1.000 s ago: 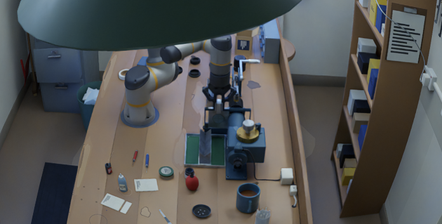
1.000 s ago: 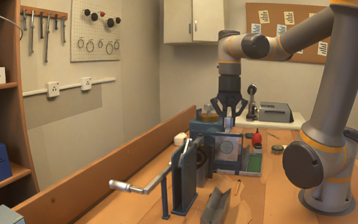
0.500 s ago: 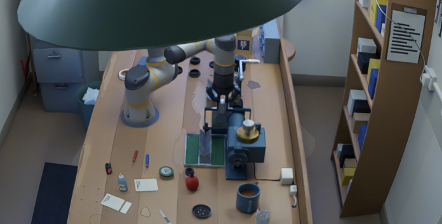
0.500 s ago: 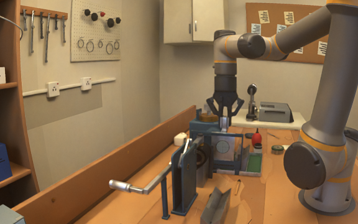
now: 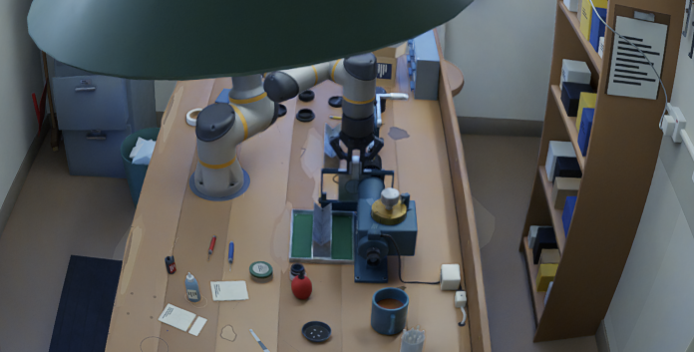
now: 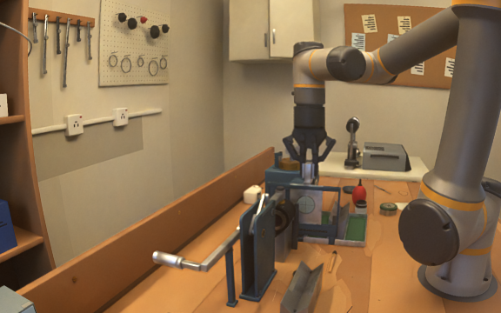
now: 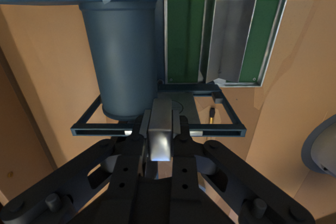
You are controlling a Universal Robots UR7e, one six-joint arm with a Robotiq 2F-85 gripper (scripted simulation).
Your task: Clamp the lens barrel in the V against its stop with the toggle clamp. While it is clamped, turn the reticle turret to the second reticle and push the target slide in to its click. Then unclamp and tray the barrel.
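The dark lens barrel (image 6: 284,219) lies in the blue fixture under the toggle clamp (image 6: 257,226), whose long steel handle (image 6: 194,261) reaches toward the bench's rail. Over the blue slide frame (image 7: 157,127), my gripper (image 7: 159,141) is closed on the grey upright tab (image 7: 159,127) of the target slide, whose plate (image 6: 308,204) bears a crosshair. The brass reticle turret (image 5: 389,207) with its silver knob sits on the blue collimator block (image 5: 386,233). The green-lined tray (image 5: 322,235) with a grey V insert lies beside the block.
The bench's raised wooden rail (image 6: 181,217) runs along the fixture's side. A blue mug (image 5: 389,310), a red blower (image 5: 301,286) and a white adapter (image 5: 450,276) stand past the block. A loose grey V block (image 6: 305,282) lies near the clamp. My arm's base (image 5: 219,170) stands on the bench.
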